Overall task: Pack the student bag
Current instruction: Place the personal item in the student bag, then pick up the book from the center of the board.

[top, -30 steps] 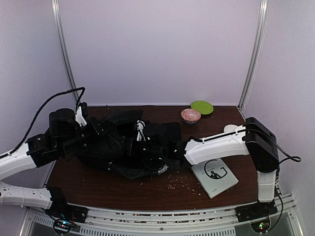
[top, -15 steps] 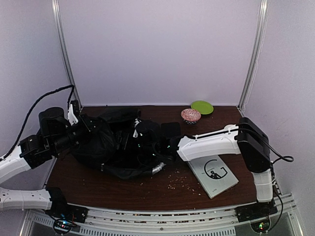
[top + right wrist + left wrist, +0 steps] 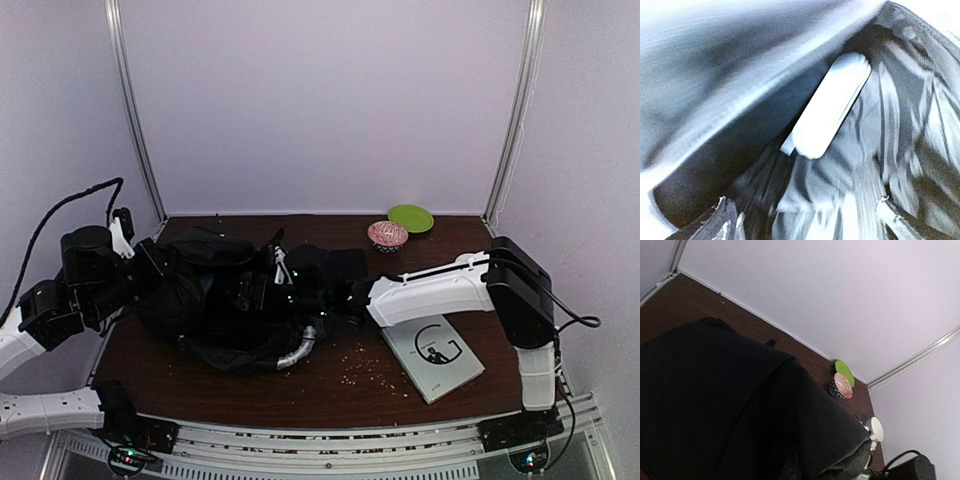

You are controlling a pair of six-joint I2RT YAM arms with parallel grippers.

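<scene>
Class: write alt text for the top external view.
A large black soft fabric bag lies on a brown table between the left arm and right arm. A grey book, pink patterned bowl and green plate sit right of it.

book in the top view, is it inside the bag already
No, the book lies flat on the table, to the right of the student bag and outside it.

— Light?
— Soft, even, faintly violet; the student bag [image 3: 200,300] is a black mass with little detail.
— The right wrist view?
— Washed out, blurred, white glare at its corners.
</scene>
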